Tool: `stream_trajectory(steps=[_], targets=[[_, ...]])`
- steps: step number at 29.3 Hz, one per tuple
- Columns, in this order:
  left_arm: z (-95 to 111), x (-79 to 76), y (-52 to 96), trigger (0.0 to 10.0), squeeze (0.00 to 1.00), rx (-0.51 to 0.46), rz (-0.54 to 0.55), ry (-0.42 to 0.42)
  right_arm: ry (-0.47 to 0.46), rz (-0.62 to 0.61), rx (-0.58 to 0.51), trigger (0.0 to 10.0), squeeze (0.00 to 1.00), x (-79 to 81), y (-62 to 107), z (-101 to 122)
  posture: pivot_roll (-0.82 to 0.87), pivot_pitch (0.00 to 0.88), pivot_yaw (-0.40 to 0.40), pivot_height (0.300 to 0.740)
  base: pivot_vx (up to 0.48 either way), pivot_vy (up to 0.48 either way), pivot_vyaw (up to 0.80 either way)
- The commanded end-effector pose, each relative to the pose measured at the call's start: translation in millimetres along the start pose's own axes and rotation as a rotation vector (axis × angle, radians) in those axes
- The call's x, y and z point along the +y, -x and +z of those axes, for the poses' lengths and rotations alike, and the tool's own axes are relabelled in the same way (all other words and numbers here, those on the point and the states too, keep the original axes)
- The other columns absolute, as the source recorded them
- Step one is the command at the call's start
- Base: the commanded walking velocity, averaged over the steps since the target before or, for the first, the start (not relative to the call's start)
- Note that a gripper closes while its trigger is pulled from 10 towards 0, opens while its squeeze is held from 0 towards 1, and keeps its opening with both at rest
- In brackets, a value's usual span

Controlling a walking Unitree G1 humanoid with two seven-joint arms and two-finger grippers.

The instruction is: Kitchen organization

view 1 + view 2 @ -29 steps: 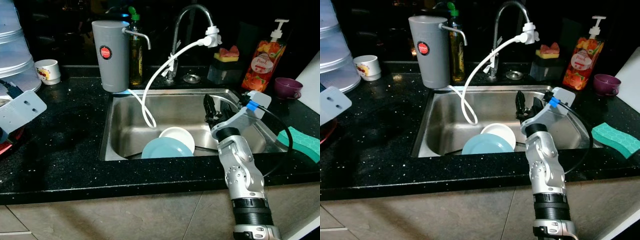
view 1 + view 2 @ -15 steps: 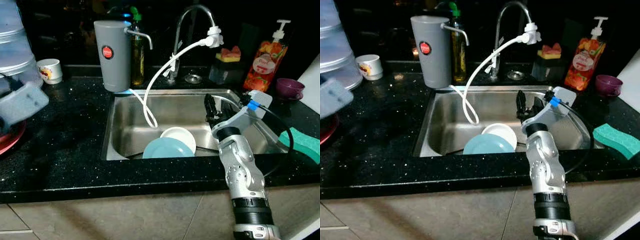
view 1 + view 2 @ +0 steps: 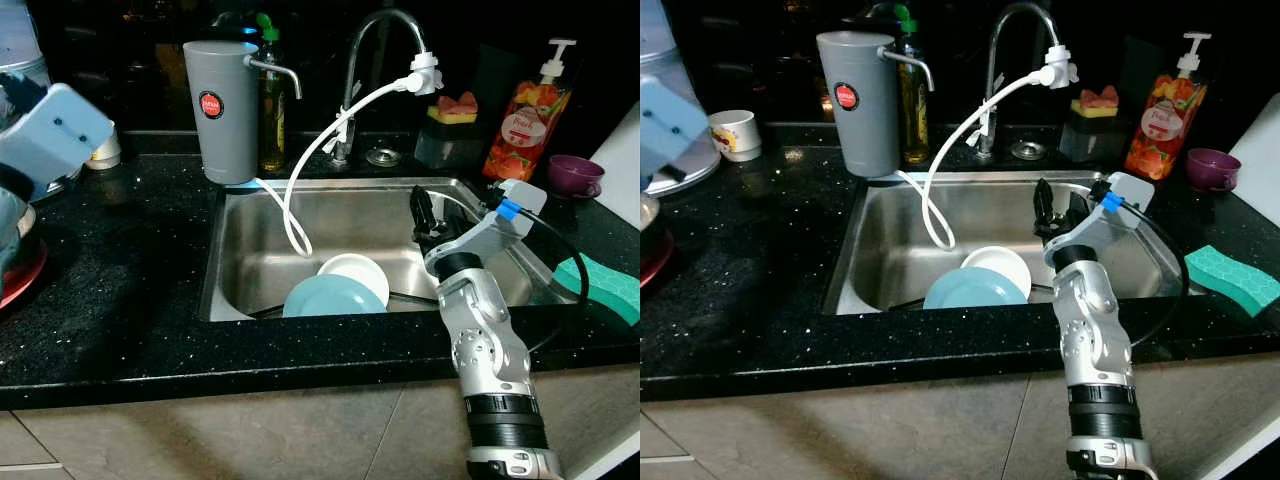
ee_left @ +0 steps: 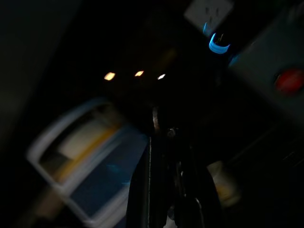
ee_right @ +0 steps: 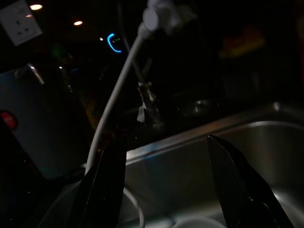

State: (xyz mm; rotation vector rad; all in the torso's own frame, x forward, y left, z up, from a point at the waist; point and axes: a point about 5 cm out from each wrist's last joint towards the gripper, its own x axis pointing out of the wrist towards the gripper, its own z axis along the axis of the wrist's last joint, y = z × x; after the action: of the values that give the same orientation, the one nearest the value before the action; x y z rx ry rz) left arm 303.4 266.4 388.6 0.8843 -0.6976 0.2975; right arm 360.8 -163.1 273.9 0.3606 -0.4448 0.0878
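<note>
Black speckled counter (image 3: 140, 300) around a steel sink (image 3: 890, 250), dim kitchen, dark backdrop. Right gripper (image 3: 1058, 205) poised over the sink's right half, fingers spread and empty; blue plate (image 3: 333, 297) and white bowl (image 3: 353, 273) below and to its left on the sink floor. Right wrist view adds the white hose (image 5: 114, 90) and grey filter jug (image 5: 38, 128) to the left, the sink between the parted fingers (image 5: 232, 185); left gripper (image 4: 166, 190) blurred, state cannot be told.
</note>
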Motion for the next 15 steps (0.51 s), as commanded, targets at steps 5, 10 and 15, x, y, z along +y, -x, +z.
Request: stream_trajectory(steps=[5,10,15], targets=[[13.3,-16.8,-9.4,10.0,0.00,-0.013,-0.065,0.531,0.204,0.163,-0.071,10.0,0.00,28.9,2.1,10.2,0.06,0.113,-0.042,0.740,0.000,0.000,0.00],[14.9,-30.2,-14.0,10.0,0.00,0.014,-0.100,0.739,0.225,0.246,-0.084,10.0,0.00,43.2,5.0,12.7,0.05,0.106,-0.038,0.740,0.000,0.000,0.00],[15.5,-43.9,-16.6,10.0,0.00,0.048,-0.156,0.912,0.296,0.332,-0.098,10.0,0.00,54.7,8.8,14.2,0.05,0.106,-0.038,0.740,0.000,0.000,0.00]])
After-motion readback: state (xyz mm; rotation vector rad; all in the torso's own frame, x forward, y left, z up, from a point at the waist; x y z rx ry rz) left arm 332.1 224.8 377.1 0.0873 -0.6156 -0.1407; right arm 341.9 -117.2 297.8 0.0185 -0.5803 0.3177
